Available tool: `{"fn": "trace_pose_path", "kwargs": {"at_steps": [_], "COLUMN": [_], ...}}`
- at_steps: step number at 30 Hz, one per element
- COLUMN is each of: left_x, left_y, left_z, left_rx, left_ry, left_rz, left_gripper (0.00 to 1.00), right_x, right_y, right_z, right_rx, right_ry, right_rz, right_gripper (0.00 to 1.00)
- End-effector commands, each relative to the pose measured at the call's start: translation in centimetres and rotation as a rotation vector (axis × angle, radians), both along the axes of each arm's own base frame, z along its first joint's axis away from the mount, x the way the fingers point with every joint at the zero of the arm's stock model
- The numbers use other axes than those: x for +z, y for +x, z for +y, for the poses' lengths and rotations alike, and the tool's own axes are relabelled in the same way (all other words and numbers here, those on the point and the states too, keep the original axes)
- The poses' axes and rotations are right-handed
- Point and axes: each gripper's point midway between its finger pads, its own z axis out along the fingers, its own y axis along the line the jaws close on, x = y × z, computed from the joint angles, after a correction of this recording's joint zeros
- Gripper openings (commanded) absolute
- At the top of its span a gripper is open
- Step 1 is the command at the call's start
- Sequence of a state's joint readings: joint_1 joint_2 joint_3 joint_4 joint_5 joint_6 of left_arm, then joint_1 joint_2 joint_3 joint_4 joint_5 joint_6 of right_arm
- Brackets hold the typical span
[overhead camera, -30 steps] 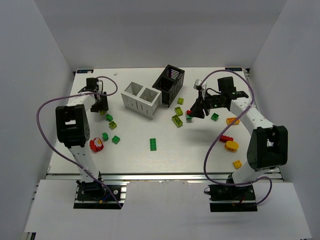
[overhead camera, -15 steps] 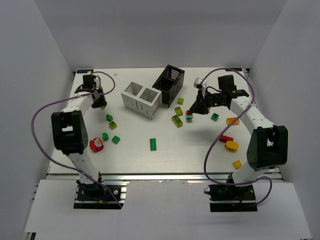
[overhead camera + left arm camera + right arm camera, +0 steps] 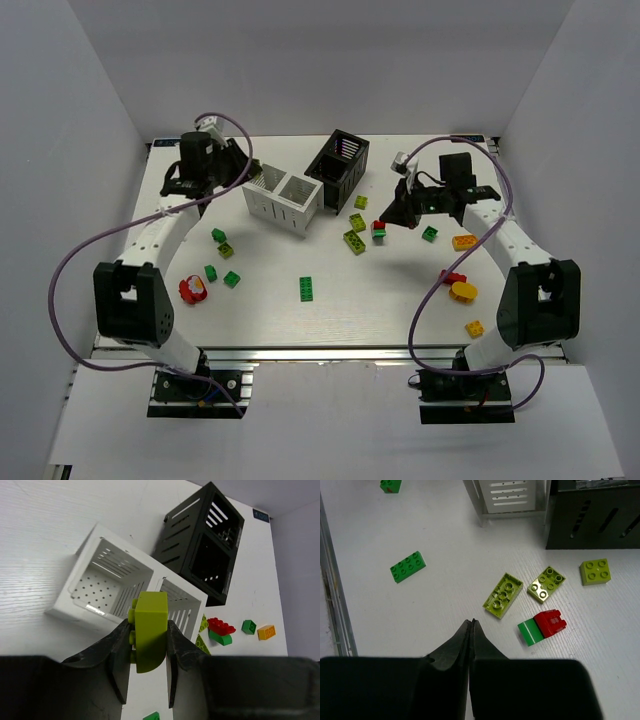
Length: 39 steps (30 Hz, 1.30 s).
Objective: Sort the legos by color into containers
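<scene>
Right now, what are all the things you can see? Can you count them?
table: one, white, under everything
white container: one, white, back middle
black container: one, black, right of the white one
dark green bricks: five, dark green, three left, one middle, one right
lime bricks: four, lime, three in front of the black container, one left
held lime brick: one, lime, in the left gripper
red-on-green stack: one, red over green, by the lime bricks
red pieces: two, red, one left, one right
orange-yellow pieces: three, orange-yellow, right side
left gripper: one, black, shut on the held lime brick, near the white container
right gripper: one, black, shut and empty, above the table
</scene>
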<state>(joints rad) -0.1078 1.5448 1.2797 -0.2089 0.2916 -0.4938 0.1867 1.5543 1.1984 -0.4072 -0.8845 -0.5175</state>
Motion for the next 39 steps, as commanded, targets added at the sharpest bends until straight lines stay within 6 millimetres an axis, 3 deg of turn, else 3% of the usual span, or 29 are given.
{"fn": "trace_pose_path", "kwargs": {"at_steps": [1,7,15,27,29,35,39], "left_x": [-0.2,-2.3,-3.0,-3.7,-3.6,-3.1,-1.2], "left_y": [1.2,2.9,4.7,5.2,5.2,5.2,4.8], "left_z": [-2.7,-2.8,-2.7,-2.8,-2.6,-2.5,-2.1], "left_rx": [-0.032,0.022,0.057,0.081,0.087,0.091,0.112], "left_ry": [-0.049,-0.004,0.036,0.068,0.072,0.074,0.077], "left_rz": [0.019,0.049,0.056,0.073,0.072,0.065,0.028], "left_gripper": [0.05,0.1,0.18,0.48,0.61,0.62,0.58], "right_x": [2.1,2.0,1.7,1.5,1.4,1.2,1.3], "right_y": [0.0,-0.5,-0.6,-0.2,-0.3,-0.4,-0.3], "right_z": [0.1,-0.1,-0.1,-0.2,-0.3,-0.3,-0.3], "right_rx": [-0.02,-0.019,-0.02,-0.027,-0.026,-0.028,-0.031], "right_ry": [0.017,0.013,0.013,-0.002,-0.003,-0.006,-0.004], "right_rz": [-0.066,-0.076,-0.073,-0.081,-0.079,-0.076,-0.071], "right_gripper": [0.02,0.08,0.12,0.23,0.24,0.28,0.28]}}
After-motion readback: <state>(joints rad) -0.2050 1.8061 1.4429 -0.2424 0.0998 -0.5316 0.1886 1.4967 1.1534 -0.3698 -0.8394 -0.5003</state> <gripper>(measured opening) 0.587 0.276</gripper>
